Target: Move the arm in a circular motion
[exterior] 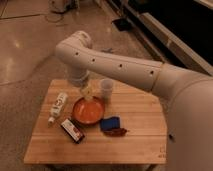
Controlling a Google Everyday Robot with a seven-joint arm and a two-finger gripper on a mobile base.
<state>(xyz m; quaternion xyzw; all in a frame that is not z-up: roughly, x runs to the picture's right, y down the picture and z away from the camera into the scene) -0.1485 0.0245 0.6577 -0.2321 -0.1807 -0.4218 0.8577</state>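
The thick white arm [120,65] with small dark dots reaches in from the right and bends down over the left half of the wooden table [140,135]. Its pale yellowish gripper [87,93] hangs well above the far rim of the orange bowl [88,111], to the left of the white cup [106,89]. Nothing shows in the gripper.
On the table lie a white bottle [58,106] at the left, a dark snack bar [73,130] in front of the bowl, a blue object [109,123] and a red packet [116,132]. A shiny floor surrounds the table, with dark furniture at the far right.
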